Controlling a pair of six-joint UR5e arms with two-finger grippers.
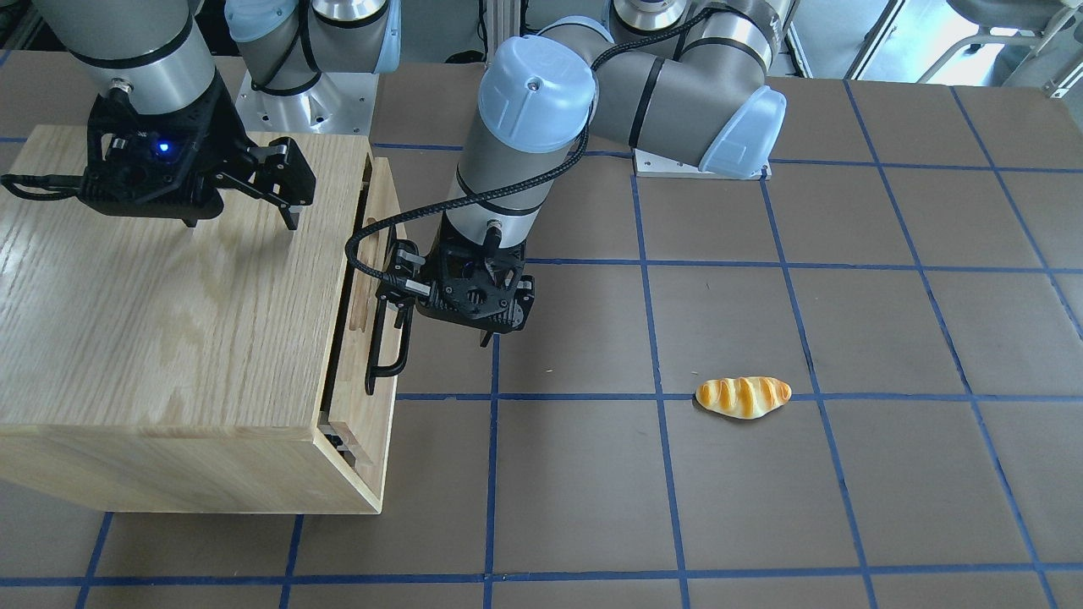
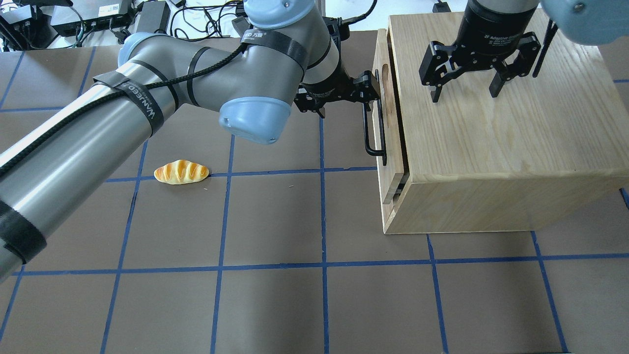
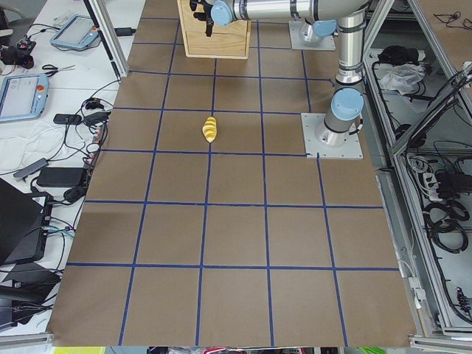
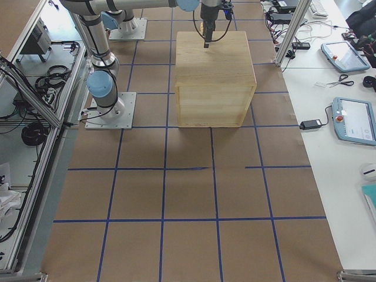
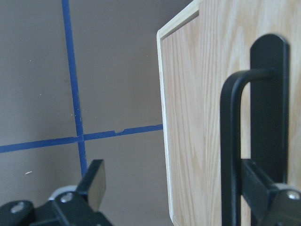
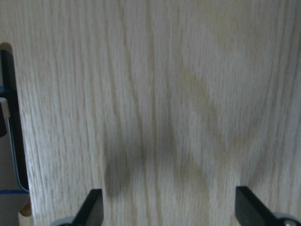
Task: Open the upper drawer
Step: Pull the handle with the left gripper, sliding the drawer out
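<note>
**Position.** The shallow light-wood upper drawer [image 5: 193, 117] with a flat pale oak front sits at the top of the broad oak-grain cabinet [image 2: 491, 147]. The cabinet stands on the right half of the table, its front facing the table's left end. A dark gap behind the front suggests the drawer is slightly ajar.

**Claws.** The left claw [image 5: 171, 174] is spread, straddling the long black metal bar handle [image 5: 230, 150] near one end without pinching it. The right claw [image 2: 464, 93] hangs spread over the cabinet top.

**Handling.** The drawer is judged rigid and light. The best hold is mid-handle with a straight pull, since an off-centre pull may rack it.
</note>
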